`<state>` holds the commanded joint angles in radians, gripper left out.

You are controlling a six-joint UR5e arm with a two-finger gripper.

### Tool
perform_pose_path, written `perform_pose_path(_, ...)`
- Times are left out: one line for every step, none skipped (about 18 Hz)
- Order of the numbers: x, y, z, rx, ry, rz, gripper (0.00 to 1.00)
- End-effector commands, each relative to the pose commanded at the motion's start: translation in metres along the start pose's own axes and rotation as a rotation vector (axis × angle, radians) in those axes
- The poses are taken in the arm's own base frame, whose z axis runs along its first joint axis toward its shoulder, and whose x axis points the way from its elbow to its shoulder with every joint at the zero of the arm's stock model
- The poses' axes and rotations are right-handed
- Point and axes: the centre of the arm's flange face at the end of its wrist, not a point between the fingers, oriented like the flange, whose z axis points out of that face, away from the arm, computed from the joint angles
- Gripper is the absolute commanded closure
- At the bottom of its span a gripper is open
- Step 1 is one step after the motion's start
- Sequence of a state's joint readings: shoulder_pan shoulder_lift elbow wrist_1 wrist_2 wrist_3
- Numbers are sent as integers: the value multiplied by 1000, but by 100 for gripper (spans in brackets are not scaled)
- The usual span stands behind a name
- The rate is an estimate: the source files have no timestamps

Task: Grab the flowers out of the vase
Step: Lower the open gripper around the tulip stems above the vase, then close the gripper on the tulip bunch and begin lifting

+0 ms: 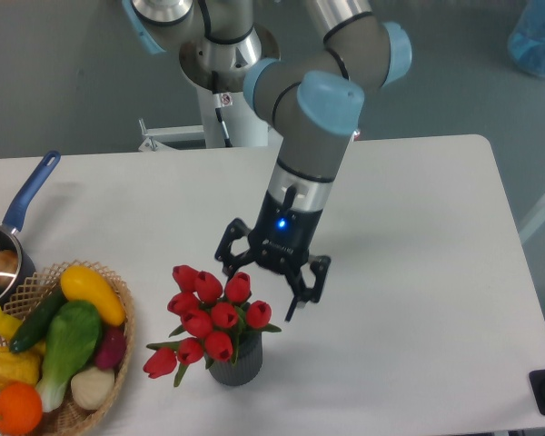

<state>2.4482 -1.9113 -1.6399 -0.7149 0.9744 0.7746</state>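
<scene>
The flowers point(209, 316), a bunch of red tulips with green leaves, stand in the small dark grey ribbed vase point(235, 368) near the table's front edge. My gripper point(262, 289) hangs open just above and to the right of the bunch. One fingertip point(227, 270) is over the top blooms, the other fingertip point(293, 309) is to the right of the bunch. Nothing is held between the fingers.
A wicker basket point(120, 350) of fruit and vegetables sits at the front left, close to the flowers. A blue-handled pan point(23, 204) lies at the left edge. The robot's base point(227, 91) stands behind the table.
</scene>
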Motion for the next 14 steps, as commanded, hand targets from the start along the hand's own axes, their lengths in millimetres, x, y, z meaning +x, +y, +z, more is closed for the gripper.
perform_pose_path(0, -5, 1, 31, 28, 3, 0)
perform_pose_path(2, -9, 2, 57, 54, 8, 0)
perform_pose_path(0, -8, 5, 67, 68, 9, 0)
perform_pose_path(0, -9, 6, 69, 71, 18, 0)
perform_pose_path(0, -9, 7, 69, 72, 20, 0)
perform_pose_path(-1, -6, 10, 64, 76, 17, 0)
perform_pose_path(1, -7, 12, 63, 79, 20, 3)
perform_pose_path(1, -6, 12, 63, 79, 30, 21)
perform_pose_path(1, -5, 13, 63, 82, 42, 40)
perform_pose_path(2, -4, 14, 63, 84, 52, 57)
perform_pose_path(2, -2, 15, 60, 87, 54, 72)
perform_pose_path(2, -1, 15, 60, 86, 56, 85)
perform_pose_path(2, 0, 15, 59, 86, 57, 95)
perform_pose_path(2, 0, 14, 61, 84, 59, 100)
